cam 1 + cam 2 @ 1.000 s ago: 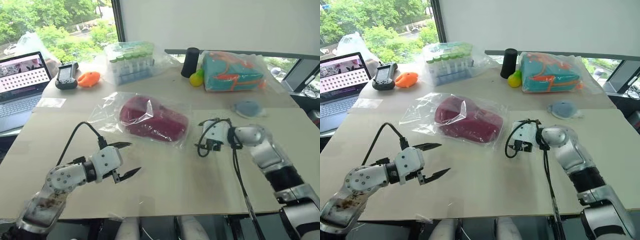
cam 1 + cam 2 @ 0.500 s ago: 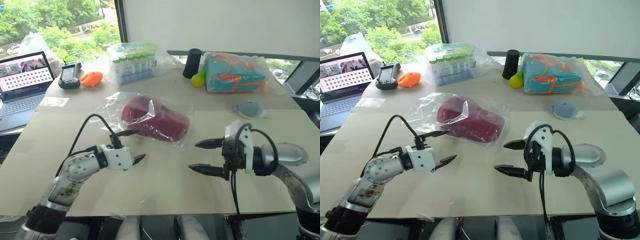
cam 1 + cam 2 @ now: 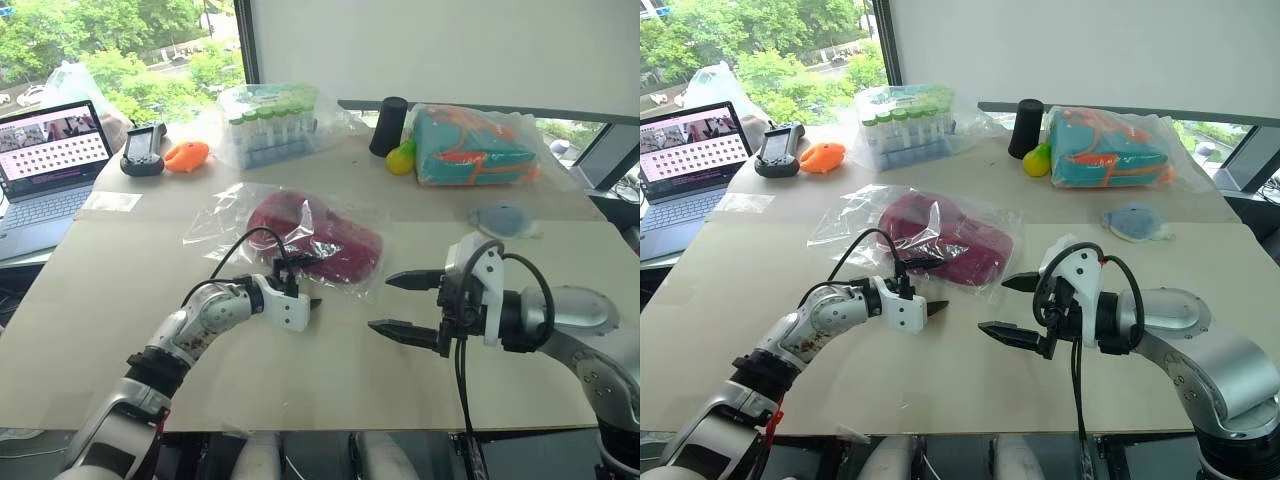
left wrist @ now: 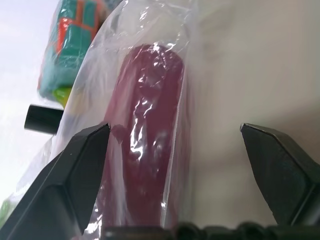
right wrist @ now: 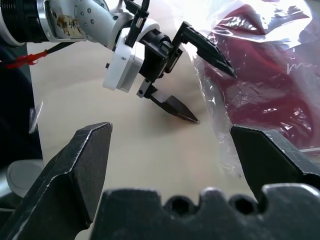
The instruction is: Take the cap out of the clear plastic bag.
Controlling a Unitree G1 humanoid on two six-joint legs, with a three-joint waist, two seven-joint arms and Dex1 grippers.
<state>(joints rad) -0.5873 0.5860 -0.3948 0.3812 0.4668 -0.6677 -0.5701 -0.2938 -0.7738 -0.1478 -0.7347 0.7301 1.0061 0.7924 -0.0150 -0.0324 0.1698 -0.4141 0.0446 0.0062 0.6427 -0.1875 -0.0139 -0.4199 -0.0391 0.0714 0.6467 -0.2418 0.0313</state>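
Lying near the middle of the tabletop (image 3: 120, 330) in the head views, the cap (image 3: 315, 236) sits sealed inside the clear plastic bag (image 3: 225, 215); the left gripper (image 3: 305, 282), open, noses against the bag's near edge, probably to pinch the film, while the right gripper (image 3: 404, 305) hovers open just beside it, well placed to help

Left wrist view: open fingers (image 4: 75, 175) straddle the bagged cap (image 4: 145, 130)

Right wrist view: the left gripper (image 5: 200, 80) touches the crinkled bag (image 5: 225, 135), nothing held
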